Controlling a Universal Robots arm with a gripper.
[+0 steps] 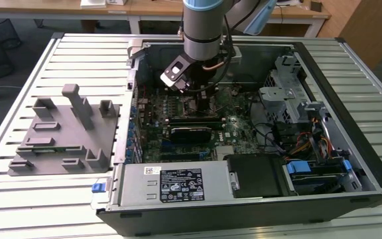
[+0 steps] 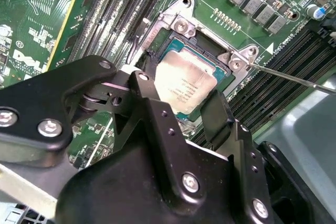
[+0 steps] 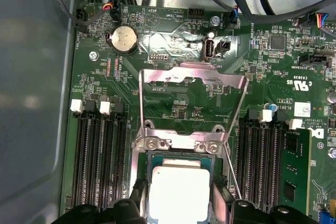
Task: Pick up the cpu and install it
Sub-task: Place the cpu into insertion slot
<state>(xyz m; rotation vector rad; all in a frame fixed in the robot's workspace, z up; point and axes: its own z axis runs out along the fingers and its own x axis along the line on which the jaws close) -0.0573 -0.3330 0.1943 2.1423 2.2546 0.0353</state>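
Note:
The cpu (image 2: 185, 80) is a flat silver square with a pale rim, lying level in the open black socket (image 2: 176, 27) on the green motherboard (image 1: 177, 107). My gripper (image 2: 181, 92) reaches down over it inside the computer case, and its black fingers (image 2: 144, 80) stand open on either side of the chip. In the first wrist view the cpu (image 3: 178, 187) sits between the two fingertips of the gripper (image 3: 178, 203), just below the socket's hinge screws. From the exterior view the gripper (image 1: 198, 97) hangs low over the board's middle.
The socket's metal load plate (image 3: 194, 77) stands flipped open and its thin lever (image 2: 294, 77) is swung out. Memory slots (image 3: 97, 156) flank the socket. A grey plastic tray (image 1: 65, 134) with upright blocks lies on the slatted table at the exterior view's left. Cables and drive bays (image 1: 297, 114) crowd the case's other side.

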